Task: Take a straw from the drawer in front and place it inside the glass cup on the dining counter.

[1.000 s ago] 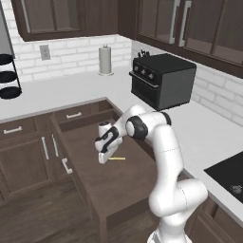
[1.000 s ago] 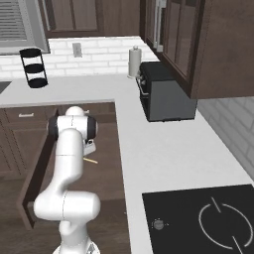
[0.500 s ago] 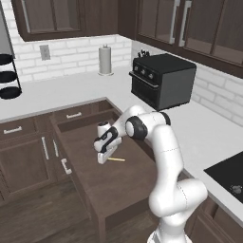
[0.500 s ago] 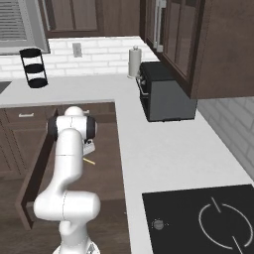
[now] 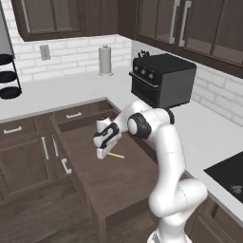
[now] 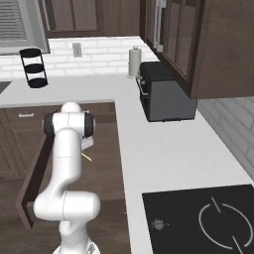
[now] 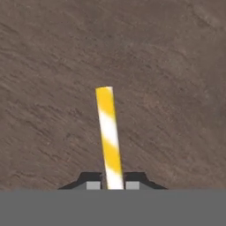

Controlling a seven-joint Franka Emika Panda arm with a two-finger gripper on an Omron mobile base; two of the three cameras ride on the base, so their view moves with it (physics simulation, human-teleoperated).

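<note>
The drawer (image 5: 118, 185) stands pulled wide out of the dark cabinets, its brown floor bare toward its front edge at 6 o'clock. The gripper (image 5: 101, 153) hangs low over the drawer's middle, jaws closed tight on the straw (image 7: 109, 132), which lies on the floor and sticks out toward 3 o'clock from the fingertips (image 7: 132, 184).

Over the last second the gripper (image 7: 114, 184) has closed in on the straw (image 7: 109, 134), its two finger tips now pressed against either side of the striped stick low over the drawer (image 5: 118, 175) floor.
</note>
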